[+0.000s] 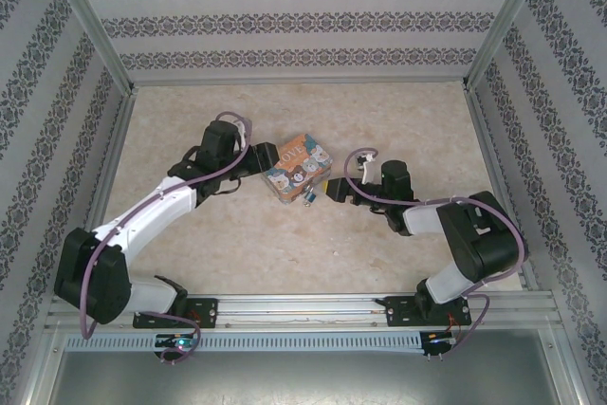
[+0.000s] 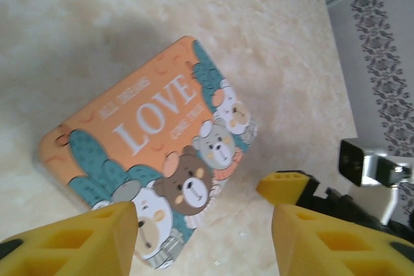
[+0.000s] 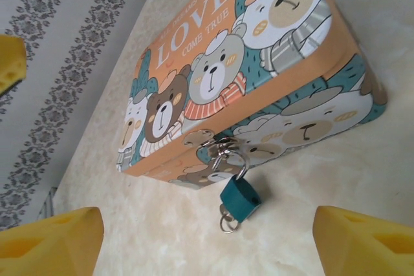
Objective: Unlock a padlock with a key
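Blue-bodied and silver-shackled, the padlock (image 3: 240,197) is seen hooked through the hasp (image 3: 196,139) on the side wall of the tin (image 3: 220,63), with its body resting on the table (image 3: 162,237). A small metal ring is visible just below the body; whether a key is seated in the lock cannot be told. In the top view the padlock (image 1: 310,197) is found at the near right edge of the tin (image 1: 296,166), which lies flat and turned at an angle in the middle of the pale, marbled table (image 1: 398,120). The lid is printed with cartoon bears and the word "LOVE", and it is shut.

The right gripper (image 1: 334,191) is placed just right of the tin, aimed at the side with the lock. In its wrist view the right gripper (image 3: 207,231) is shown spread wide, with the padlock ahead of the gap and touched by neither yellow finger (image 3: 55,240).

The left gripper (image 1: 263,160) is set at the far left edge of the tin. In its own view the left gripper (image 2: 204,224) is held apart, nothing is pinched, and a corner of the tin (image 2: 155,134) is seen between the fingers (image 2: 77,240).
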Controlling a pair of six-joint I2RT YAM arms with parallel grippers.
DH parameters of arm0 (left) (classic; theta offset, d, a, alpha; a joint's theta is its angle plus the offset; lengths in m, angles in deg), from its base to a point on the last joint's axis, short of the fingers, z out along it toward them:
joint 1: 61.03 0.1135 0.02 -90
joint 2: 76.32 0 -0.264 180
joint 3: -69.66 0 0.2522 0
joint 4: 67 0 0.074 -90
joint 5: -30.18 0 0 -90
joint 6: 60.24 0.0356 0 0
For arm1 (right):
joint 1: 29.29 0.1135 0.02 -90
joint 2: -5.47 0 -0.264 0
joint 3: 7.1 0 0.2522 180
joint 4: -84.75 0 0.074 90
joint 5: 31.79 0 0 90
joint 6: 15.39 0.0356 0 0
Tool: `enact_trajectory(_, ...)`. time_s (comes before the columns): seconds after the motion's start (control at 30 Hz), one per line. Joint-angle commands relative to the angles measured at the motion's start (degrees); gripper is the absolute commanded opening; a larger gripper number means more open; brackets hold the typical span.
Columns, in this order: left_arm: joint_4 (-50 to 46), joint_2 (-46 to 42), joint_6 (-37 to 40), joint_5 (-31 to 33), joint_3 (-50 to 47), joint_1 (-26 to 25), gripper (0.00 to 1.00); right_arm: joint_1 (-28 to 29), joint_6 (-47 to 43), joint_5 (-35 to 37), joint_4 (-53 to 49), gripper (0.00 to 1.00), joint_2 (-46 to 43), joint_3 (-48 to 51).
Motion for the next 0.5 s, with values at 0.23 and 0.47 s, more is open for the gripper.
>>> enact_trajectory(0.23,-3.0,12.0,2.0,-6.8,8.7,-1.6,0.44,2.4,6.3,-2.0,10.4,0.70,8.4,-1.0)
enact_trajectory(0.47,-5.7,19.0,4.9,-7.3,12.6,-1.5,0.43,4.9,7.2,0.0,12.9,0.61,13.6,-3.5)
